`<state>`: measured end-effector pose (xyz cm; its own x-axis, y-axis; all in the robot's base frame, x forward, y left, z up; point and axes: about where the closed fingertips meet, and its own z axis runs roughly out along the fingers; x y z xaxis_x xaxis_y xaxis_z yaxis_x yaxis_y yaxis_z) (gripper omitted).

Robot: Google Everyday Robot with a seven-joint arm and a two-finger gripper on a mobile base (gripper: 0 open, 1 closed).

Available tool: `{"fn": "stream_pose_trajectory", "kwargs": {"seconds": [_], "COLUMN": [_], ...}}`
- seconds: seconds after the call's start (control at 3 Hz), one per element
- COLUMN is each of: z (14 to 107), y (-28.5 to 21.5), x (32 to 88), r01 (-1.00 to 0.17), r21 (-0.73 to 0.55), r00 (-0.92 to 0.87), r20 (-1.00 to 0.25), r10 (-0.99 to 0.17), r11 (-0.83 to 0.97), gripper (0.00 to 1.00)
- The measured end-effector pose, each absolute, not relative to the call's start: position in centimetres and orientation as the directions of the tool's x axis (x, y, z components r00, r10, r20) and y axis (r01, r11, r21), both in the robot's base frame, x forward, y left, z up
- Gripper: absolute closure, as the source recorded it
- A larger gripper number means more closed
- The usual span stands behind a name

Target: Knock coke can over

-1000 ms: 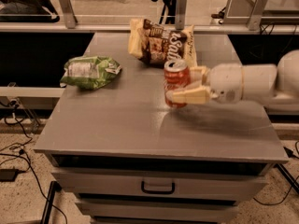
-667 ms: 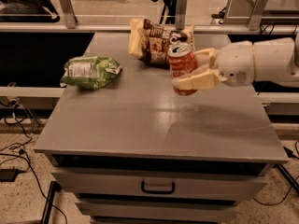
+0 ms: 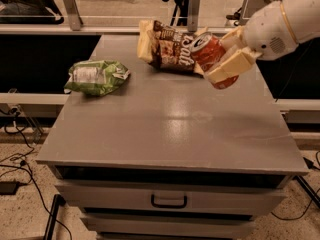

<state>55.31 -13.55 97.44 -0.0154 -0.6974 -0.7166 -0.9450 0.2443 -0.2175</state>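
The hand point(image 3: 220, 57) is clamped on the tilted coke can point(image 3: 207, 52), held above the table point(image 3: 175, 131).

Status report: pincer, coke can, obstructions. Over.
Pincer shut on coke can, above table rear. Can tilted, lifted. Salt snack bag right beside it.

Snack bag point(image 3: 167, 46) reads "Salt", beside pincer point(image 3: 220, 57) holding coke can point(image 3: 206, 49).
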Motion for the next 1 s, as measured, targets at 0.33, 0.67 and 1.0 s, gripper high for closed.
{"fn": "stream_pose_trajectory", "kwargs": {"seconds": [0.33, 0.67, 1.0], "z": [95.7, 91.9, 89.1], "y": [-15.9, -17.1, -17.0], "x": [54.6, 53.3, 52.5], "r01": [-0.959, -0.977, -0.988], "r21": [-0.186, -0.145, -0.098], "r00": [-0.081, -0.097, -0.087], "r20": [-0.544, -0.36, -0.266], "r10": [-0.835, -0.928, -0.96], "r11": [0.214, 0.158, 0.117], "gripper": [1.0, 1.0, 1.0]}}
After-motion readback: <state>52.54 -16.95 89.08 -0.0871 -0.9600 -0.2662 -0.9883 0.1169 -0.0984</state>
